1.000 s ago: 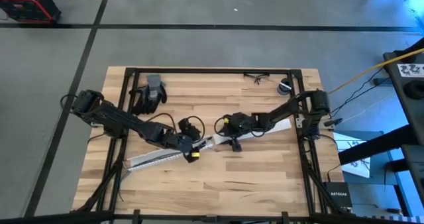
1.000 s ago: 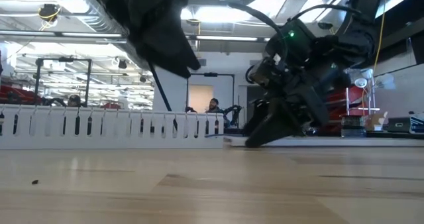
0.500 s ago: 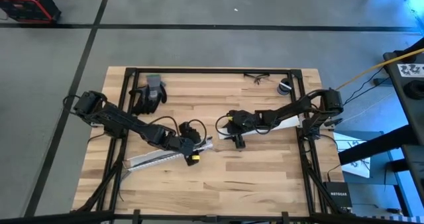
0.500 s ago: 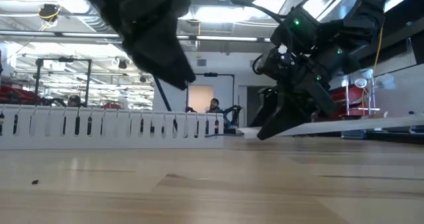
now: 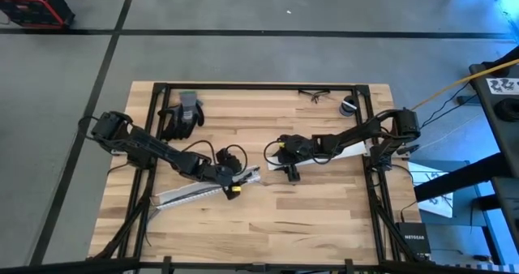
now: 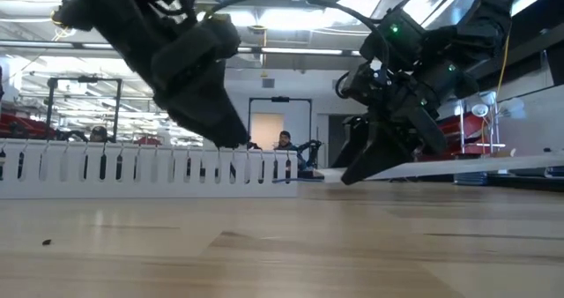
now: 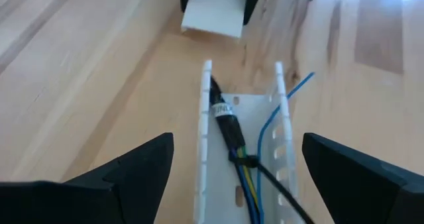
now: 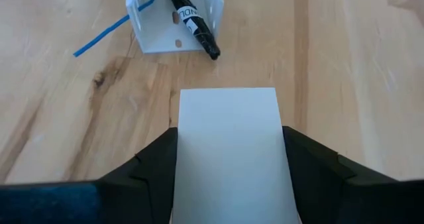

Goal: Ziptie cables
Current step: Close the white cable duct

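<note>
The left gripper (image 7: 232, 177) hangs spread wide over the white slotted channel (image 7: 207, 124), where the cables (image 7: 233, 141) lie bundled inside (one thin blue wire (image 7: 291, 95) strays out). Just beyond the channel's end, the right gripper (image 8: 228, 158) clamps a flat white strip (image 8: 228, 138).

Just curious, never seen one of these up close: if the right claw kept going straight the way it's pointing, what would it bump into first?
Probably the open end of the white slotted channel, where the cables poke out.
</note>
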{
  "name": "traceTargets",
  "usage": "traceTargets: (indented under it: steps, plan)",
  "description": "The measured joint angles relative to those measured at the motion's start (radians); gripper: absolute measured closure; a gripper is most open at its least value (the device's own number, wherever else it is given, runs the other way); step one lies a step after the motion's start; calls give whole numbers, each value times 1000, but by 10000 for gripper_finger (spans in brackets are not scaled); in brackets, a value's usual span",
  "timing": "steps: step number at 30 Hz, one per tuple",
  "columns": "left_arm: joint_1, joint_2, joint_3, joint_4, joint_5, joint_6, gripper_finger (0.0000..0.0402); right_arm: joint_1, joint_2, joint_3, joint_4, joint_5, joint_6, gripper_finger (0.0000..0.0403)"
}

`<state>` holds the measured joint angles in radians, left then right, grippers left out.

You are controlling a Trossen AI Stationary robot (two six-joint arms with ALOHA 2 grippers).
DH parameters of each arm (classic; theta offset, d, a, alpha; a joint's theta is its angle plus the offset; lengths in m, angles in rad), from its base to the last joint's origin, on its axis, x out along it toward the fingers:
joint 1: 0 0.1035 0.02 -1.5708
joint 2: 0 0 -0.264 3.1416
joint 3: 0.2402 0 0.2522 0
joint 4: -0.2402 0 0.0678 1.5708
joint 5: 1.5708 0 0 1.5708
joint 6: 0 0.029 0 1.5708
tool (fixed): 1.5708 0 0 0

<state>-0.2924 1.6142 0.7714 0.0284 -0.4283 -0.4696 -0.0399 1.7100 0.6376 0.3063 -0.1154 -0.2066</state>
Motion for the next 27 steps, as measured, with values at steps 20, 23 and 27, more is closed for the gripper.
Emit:
traceTargets:
  steps: [20, 23, 27]
  plan:
    - [67, 118, -30, 237, 55, 130, 73, 5, -1, 61, 6, -116, 48, 181]
    - [74, 134, -29, 254, 78, 135, 85, 25, -1, 91, 6, -125, 52, 181]
    - [72, 144, -29, 253, 86, 137, 113, 50, 12, 130, 10, -110, 45, 181]
